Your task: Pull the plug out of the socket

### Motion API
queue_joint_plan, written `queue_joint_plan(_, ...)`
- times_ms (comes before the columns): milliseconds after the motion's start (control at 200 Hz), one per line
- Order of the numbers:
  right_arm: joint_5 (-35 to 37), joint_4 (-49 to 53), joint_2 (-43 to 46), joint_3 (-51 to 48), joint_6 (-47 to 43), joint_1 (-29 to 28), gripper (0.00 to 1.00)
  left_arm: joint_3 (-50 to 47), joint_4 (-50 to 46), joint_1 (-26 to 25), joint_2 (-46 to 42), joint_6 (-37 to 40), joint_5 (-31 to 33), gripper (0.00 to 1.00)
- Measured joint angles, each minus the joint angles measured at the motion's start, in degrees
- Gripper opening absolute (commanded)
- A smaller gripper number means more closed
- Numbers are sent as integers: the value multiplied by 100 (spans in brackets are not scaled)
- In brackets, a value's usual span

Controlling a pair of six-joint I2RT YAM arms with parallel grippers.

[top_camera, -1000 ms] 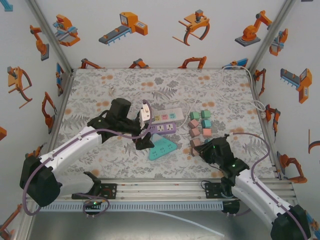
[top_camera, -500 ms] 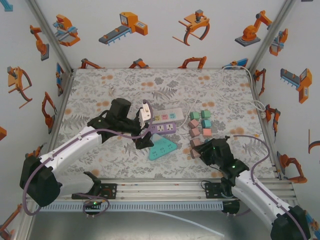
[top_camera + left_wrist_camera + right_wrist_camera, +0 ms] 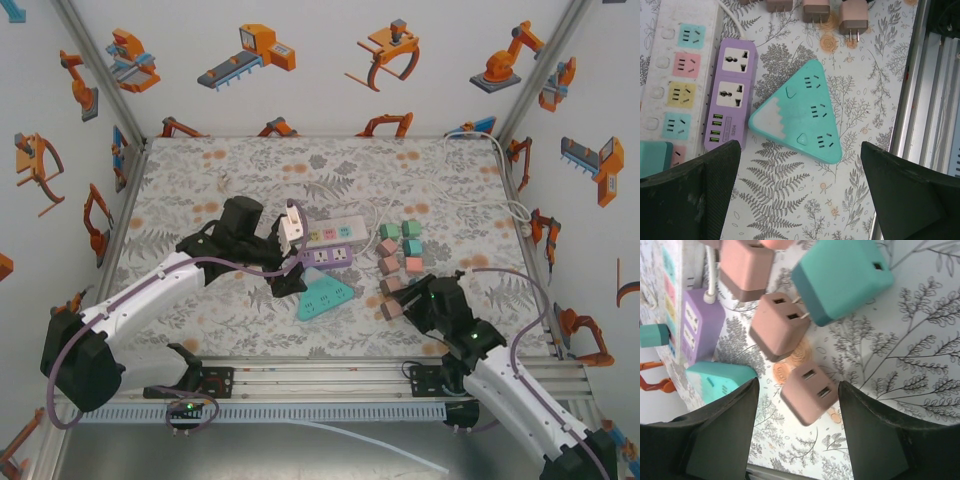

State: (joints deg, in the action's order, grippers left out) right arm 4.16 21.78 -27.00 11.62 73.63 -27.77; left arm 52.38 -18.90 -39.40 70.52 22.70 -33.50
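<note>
Left gripper [image 3: 800,150] hangs over the teal triangular socket [image 3: 805,112], jaws spread wide and holding nothing. Just beside that socket lie the purple socket block [image 3: 732,95] and the white power strip [image 3: 682,75], with a teal plug [image 3: 654,157] sitting on the strip. On the other side, the right gripper [image 3: 799,385] stands parted around a brown plug [image 3: 809,399] lying loose on the table.

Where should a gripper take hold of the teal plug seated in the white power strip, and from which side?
Probably by the blocky body of the teal plug, on two opposite flat sides, coming from above the white power strip: it stands out of the strip's socket face, so it should pull out that way.
</note>
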Motion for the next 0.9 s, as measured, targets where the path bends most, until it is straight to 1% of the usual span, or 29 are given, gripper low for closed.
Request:
queue_joint_plan(150,68,-59,-260,525,-717,0,62,0,9,0,0,-44,109,97)
queue_joint_plan(275,173,-321,-522,831,-1390,0,70,0,44,0,0,-109,210,97)
queue_joint_plan(310,243,-407,-638,892,-1744,0,71,0,79,2,-2,-164,308,97)
queue_joint_plan(386,315,-918,-1113,1123,-2647,2,74,0,208,24,-13,-317,540,97)
queue_joint_plan(516,181,-1919,-1956,1593,-4273,2,78,0,463,195,-28,-752,960,97)
queue_joint_plan(666,-407,-2667,-2924,2371,-5901,2,79,0,682,459,-55,-1360,1408,97)
queue_joint_plan(791,-1287,-2983,-3679,3099,-7049,24,79,0,787,774,-136,-1954,1834,97)
queue_joint_plan(896,-2070,-3073,-4172,3578,-7829,28,79,-42,885,1067,-256,-2428,2155,97)
